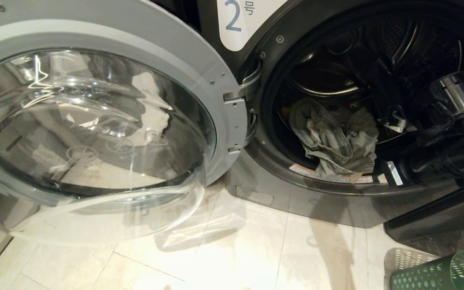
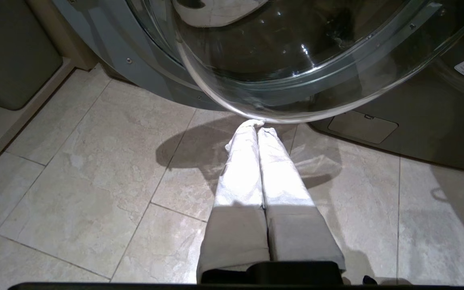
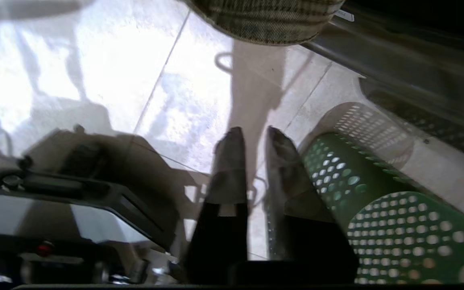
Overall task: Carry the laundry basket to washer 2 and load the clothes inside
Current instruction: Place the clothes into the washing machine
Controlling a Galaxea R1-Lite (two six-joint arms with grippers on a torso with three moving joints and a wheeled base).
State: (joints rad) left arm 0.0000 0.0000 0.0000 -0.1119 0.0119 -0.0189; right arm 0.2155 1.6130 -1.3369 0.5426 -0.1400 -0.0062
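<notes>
Standing wide open, the round glass door (image 1: 91, 133) of washer 2 (image 1: 336, 193) swings out to the left of the head view, and the dark drum (image 1: 377, 72) behind it holds a grey patterned piece (image 1: 332, 137) of the clothes, heaped at the bottom of the opening with one fold drooping over the front lip onto the rubber seal. The right arm (image 1: 449, 161) reaches across the lower right of the opening, its dark links and a chrome joint showing against the drum. In the right wrist view the right gripper (image 3: 252, 135) points at the pale tiled floor (image 1: 216, 249) with its fingers (image 3: 228, 169) standing a narrow gap apart and nothing between them; the hanging edge of the grey patterned piece shows well beyond the fingertips, apart from them. The laundry basket (image 3: 377, 209), green with round holes, lies tipped on the floor just beside the right fingers, at the foot of the washer near the right corner of the head view. The left gripper (image 2: 257, 125) hangs low over the floor tiles under the curve of the glass door, its cloth-wrapped fingers (image 2: 240, 169) pressed together and empty, well apart from the basket and the clothes.
</notes>
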